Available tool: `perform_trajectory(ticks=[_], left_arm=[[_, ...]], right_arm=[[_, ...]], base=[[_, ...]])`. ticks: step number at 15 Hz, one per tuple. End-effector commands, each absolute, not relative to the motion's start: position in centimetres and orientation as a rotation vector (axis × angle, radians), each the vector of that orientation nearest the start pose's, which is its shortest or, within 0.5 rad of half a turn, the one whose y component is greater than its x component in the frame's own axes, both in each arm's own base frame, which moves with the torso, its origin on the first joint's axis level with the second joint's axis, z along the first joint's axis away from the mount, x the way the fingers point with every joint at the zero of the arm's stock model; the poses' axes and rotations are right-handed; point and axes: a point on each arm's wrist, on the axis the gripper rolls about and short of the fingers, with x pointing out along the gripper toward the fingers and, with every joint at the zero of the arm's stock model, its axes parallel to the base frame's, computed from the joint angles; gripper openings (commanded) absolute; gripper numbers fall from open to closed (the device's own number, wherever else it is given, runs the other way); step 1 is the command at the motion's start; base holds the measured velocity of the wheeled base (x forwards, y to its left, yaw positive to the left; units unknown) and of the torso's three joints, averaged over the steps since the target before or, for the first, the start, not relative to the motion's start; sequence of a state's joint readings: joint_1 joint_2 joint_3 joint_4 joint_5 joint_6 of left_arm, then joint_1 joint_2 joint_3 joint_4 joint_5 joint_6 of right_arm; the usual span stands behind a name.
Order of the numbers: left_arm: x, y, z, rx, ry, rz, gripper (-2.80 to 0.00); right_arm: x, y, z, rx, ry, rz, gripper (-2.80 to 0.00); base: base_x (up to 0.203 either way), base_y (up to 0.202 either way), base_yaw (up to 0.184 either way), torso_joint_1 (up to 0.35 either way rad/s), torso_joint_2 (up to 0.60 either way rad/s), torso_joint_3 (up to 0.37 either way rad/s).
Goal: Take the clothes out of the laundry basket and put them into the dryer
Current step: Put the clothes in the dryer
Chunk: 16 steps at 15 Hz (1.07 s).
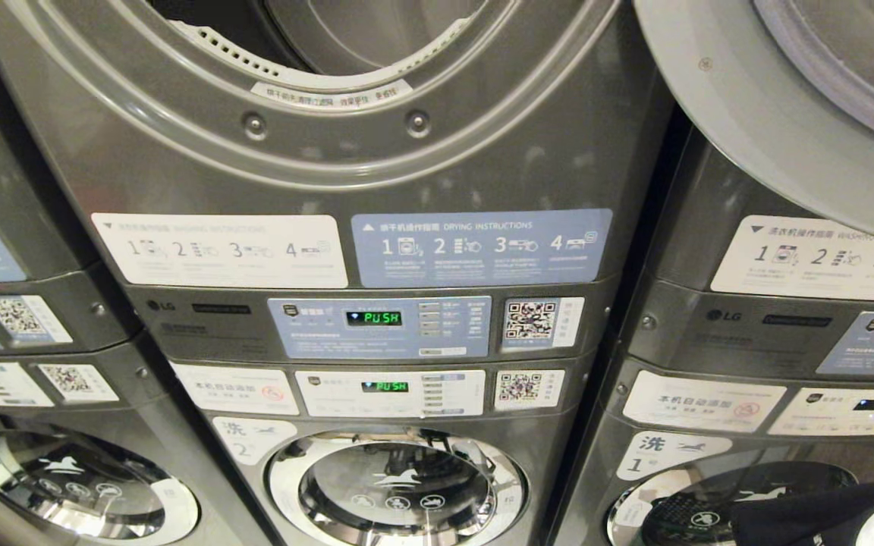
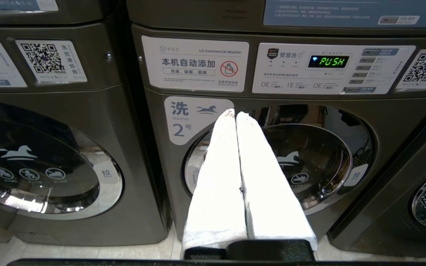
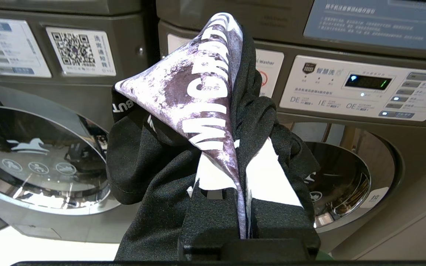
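Observation:
The dryer (image 1: 346, 152) is the upper grey machine straight ahead, with its round opening (image 1: 331, 38) uncovered. Its door (image 1: 786, 106) is swung out at the upper right. A black garment with a purple-and-white print (image 3: 205, 92) is bunched over my right gripper (image 3: 240, 147), which is shut on it in front of a lower washer. The same dark cloth (image 1: 809, 519) shows at the lower right of the head view. My left gripper (image 2: 235, 112) is shut and empty, its white fingers (image 2: 216, 177) pressed together, pointing at washer number 2. The laundry basket is out of view.
Below the dryer sits a washer with a round glass door (image 1: 395, 489) and a panel showing PUSH (image 1: 391, 387). More stacked machines stand on the left (image 1: 20, 303) and right (image 1: 786, 341). Pale floor (image 2: 87, 251) runs along the machines' feet.

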<state>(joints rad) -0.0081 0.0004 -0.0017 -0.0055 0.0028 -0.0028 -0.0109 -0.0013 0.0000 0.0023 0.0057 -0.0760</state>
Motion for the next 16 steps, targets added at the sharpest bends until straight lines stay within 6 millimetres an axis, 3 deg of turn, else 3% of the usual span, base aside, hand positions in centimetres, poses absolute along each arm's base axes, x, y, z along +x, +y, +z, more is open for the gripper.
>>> perform_trajectory(ticks=[1, 16], left_arm=[[-2.29, 0.02, 7.65, -0.003, -0.008, -0.005, -2.80], [-2.29, 0.02, 7.65, -0.003, -0.008, -0.005, -2.80]], right_arm=[[-2.29, 0.04, 7.51, -0.075, 0.002, -0.005, -2.80], [-2.29, 0.04, 7.51, -0.075, 0.002, -0.005, -2.80]], base=[[0.000, 0.000, 0.000, 0.138, -0.29, -0.163], [0.000, 0.000, 0.000, 0.101, -0.21, -0.108]])
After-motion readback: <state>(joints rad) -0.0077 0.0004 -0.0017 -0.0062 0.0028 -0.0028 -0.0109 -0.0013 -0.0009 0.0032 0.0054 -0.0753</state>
